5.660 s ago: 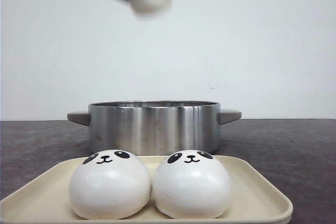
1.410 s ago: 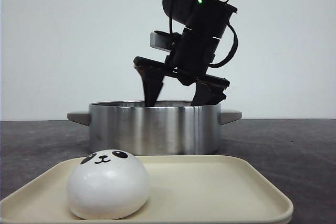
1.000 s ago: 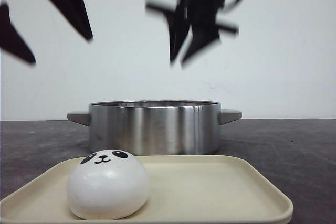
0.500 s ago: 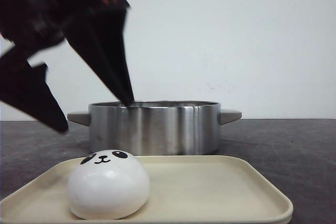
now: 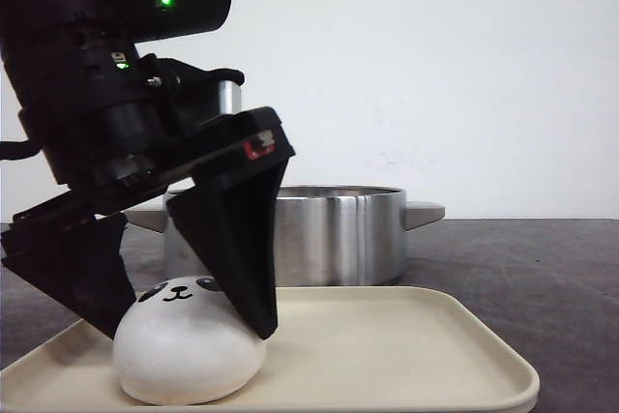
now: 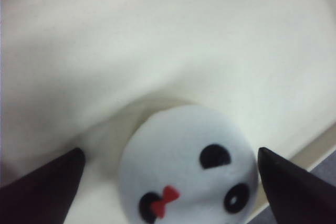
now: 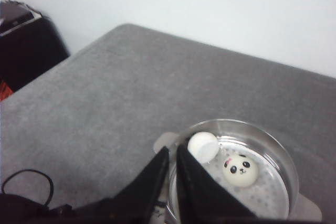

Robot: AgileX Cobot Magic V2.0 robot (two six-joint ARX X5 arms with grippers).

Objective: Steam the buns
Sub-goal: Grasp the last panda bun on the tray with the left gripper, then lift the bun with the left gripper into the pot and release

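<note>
One white panda-faced bun (image 5: pixel 184 350) sits at the left of the cream tray (image 5: pixel 406 336). My left gripper (image 5: pixel 189 331) is open and lowered over it, one black finger (image 5: pixel 82 278) on each side. In the left wrist view the bun (image 6: pixel 189 166) lies between the fingertips of the left gripper (image 6: pixel 169 152); one finger is close to it, the other stands apart. Two more buns lie in the steel pot (image 7: pixel 286 174): one face up (image 7: pixel 239 169), one turned over (image 7: pixel 202 146). My right gripper (image 7: pixel 172 150) hovers high above the pot's rim, shut and empty.
The steel pot (image 5: pixel 338 234) with side handles stands just behind the tray on the dark grey table (image 5: pixel 522 268). A black object (image 7: pixel 26 45) sits at the table's far side and a loose cable at the near side in the right wrist view.
The right arm rose from the pot and left the front view. The left arm swept down from the upper left and now straddles the tray's bun, which shifted slightly left.
</note>
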